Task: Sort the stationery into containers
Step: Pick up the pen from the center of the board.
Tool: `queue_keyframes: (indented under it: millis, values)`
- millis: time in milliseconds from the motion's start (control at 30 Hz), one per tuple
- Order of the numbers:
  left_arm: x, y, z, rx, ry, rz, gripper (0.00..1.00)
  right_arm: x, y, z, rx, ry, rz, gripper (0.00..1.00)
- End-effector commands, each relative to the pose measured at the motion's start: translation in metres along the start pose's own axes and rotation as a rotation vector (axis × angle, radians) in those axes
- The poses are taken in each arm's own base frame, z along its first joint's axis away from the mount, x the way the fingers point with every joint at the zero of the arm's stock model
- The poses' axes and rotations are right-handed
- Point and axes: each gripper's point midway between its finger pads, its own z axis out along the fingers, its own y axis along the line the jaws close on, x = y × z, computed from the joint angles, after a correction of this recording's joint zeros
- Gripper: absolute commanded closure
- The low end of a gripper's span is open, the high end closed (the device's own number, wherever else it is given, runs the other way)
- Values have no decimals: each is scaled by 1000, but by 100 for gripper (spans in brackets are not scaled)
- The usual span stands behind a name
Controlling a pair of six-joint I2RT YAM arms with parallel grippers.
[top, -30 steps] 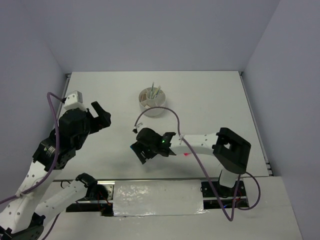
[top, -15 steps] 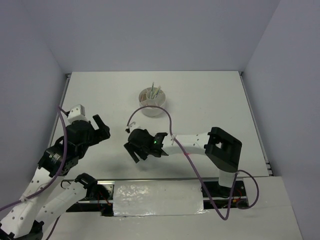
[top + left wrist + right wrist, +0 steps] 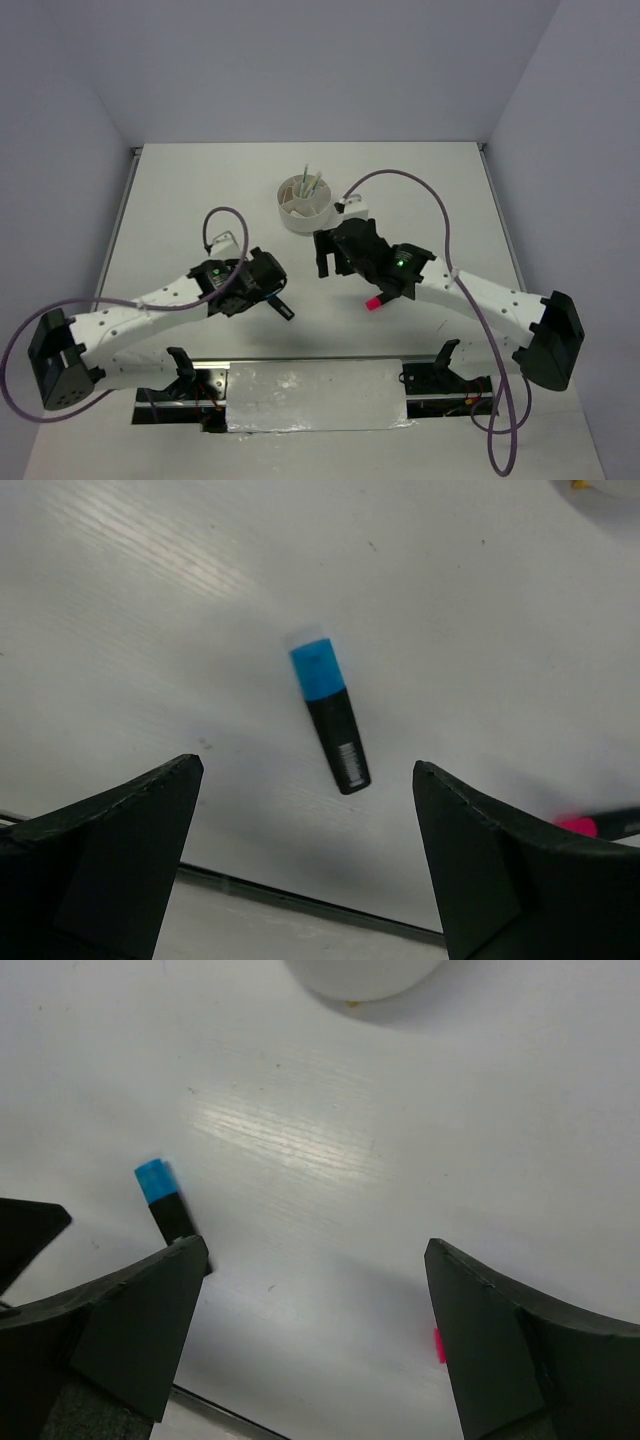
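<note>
A blue-and-black highlighter (image 3: pixel 284 309) (image 3: pixel 330 715) (image 3: pixel 165 1205) lies flat near the table's front edge. My left gripper (image 3: pixel 267 288) (image 3: pixel 305 768) hovers open just above it, and nothing is between its fingers. To the right lies a pink-and-black highlighter (image 3: pixel 374 301) (image 3: pixel 575 826) (image 3: pixel 438 1345). My right gripper (image 3: pixel 333 262) (image 3: pixel 315 1248) hangs open and empty over bare table between the two highlighters. Behind it stands the round white container (image 3: pixel 305 204) (image 3: pixel 365 975), with thin pens (image 3: pixel 311 185) upright inside.
The table's front edge (image 3: pixel 300 900) runs close below the left gripper. Purple cables (image 3: pixel 400 178) loop above both arms. Grey walls close the table at the back and both sides.
The left arm has swung from the left side to the front middle, over the blue highlighter. The right gripper has moved up and right, closer to the container, and the pink highlighter now shows beside it.
</note>
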Motion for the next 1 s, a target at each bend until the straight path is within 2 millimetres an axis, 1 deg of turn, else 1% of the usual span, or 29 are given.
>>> queue_keyframes:
  millis: [0,67,100,133,167,200,300,433,600,700,767,800,867,900,933,967]
  values:
    - [9,-25,1,-41,-45,-159,1,8,-27,-11,81,15,-4,2]
    - [22,-30,7,-61,-13,-169,2,6,-31,-17,78,7,-4,2]
    - [29,-36,15,-67,-1,-176,2,6,-33,-19,80,5,-4,2]
    - [35,-37,20,-69,8,-170,3,7,-34,-21,77,5,-9,2]
    - [46,-38,28,-82,34,-151,4,5,-33,-25,67,-4,-7,2]
    - [50,-43,32,-71,42,-161,5,8,-36,-26,70,-1,-13,2]
    - [65,-40,45,-118,71,-136,9,9,-42,-32,79,-8,-14,2]
    - [82,-42,60,-123,112,-114,17,4,-46,-41,75,-33,-8,2]
    - [106,-24,76,-190,165,-84,19,-8,-48,-52,65,-69,-7,2]
    - [111,-16,80,-206,170,-79,28,-10,-47,-55,60,-76,-11,2]
    - [113,-13,83,-208,171,-86,30,-12,-47,-56,60,-80,-11,2]
    - [115,-8,85,-214,175,-80,35,-11,-47,-56,61,-79,-14,2]
    - [122,-6,88,-198,206,-71,47,-13,-49,-58,65,-81,-19,2]
    - [125,-6,87,-189,224,-64,64,-14,-49,-61,64,-86,-16,2]
    - [126,-6,87,-184,231,-59,71,-17,-50,-63,67,-96,-16,2]
    - [127,-4,87,-176,239,-56,76,-18,-51,-65,64,-100,-16,2]
